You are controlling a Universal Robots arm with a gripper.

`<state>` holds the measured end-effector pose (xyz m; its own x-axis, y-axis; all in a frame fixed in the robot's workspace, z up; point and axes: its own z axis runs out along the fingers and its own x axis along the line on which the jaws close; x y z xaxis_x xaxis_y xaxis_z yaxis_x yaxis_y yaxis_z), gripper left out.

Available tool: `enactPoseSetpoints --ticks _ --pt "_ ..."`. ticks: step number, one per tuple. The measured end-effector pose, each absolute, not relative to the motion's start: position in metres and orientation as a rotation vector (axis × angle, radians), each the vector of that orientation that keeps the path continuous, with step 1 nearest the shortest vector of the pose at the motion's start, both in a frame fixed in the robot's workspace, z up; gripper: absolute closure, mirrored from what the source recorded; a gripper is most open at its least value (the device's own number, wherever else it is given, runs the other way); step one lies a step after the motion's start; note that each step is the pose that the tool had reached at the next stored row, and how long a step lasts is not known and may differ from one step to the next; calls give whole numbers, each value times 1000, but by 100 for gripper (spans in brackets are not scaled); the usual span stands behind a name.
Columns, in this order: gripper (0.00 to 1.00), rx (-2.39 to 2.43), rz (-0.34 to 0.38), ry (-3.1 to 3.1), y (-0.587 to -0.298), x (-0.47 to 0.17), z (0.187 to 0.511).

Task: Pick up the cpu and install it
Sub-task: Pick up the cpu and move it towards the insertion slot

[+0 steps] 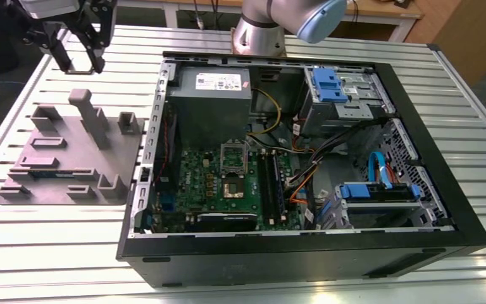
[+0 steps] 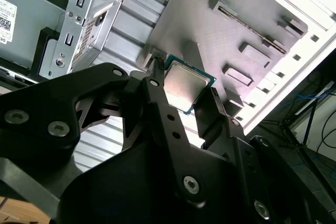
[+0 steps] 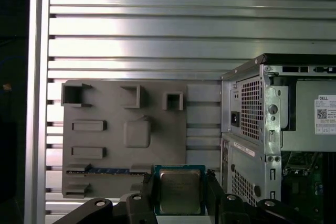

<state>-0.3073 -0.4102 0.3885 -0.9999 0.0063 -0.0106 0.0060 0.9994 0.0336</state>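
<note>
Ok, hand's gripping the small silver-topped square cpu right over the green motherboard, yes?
Wrong spot. The hand grips the small silver-topped square cpu, but near the grey moulded tray, outside the open black computer case; the exterior view shows it.

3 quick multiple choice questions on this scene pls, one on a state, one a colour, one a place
1. The computer case is: A) open B) shut by a panel C) under a cloth
2. The moulded tray is: A) red B) grey C) yellow
3. The cpu is: A) in the case B) on the tray C) between the gripper jaws

1 A, its inside shows from above. 2 B, plain grey in the exterior view. 3 C, the jaws clamp it in both wrist views.
</note>
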Motion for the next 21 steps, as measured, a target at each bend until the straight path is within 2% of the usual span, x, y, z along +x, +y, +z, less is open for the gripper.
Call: enactPoseSetpoints --ticks 21 --pt "53 10 53 3130 -410 -300 388"
